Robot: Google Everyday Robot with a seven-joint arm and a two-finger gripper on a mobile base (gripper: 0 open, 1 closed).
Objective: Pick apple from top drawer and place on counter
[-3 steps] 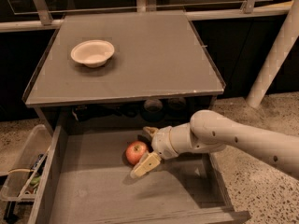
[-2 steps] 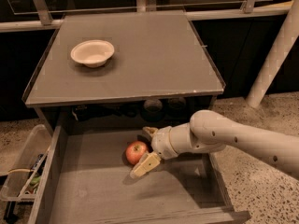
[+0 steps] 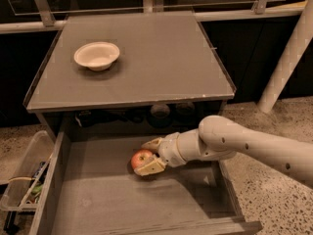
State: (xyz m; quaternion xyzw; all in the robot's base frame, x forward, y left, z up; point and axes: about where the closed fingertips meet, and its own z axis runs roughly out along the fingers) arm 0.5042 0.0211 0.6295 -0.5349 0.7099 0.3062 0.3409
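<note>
- My gripper [image 3: 145,156] sits in the top drawer [image 3: 98,199], fingers clasping the apple [image 3: 140,158]
- I should squeeze firmly, lift straight up, then clear the tabletop [image 3: 151,58] edge

Claw [image 3: 145,156] in top drawer [image 3: 98,192] covers apple [image 3: 140,157] right side; grip unclear.

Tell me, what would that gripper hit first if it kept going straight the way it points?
The apple. The gripper is down in the top drawer, pointing toward the picture's left, with the apple right at its tip; whether they touch is unclear.
</note>
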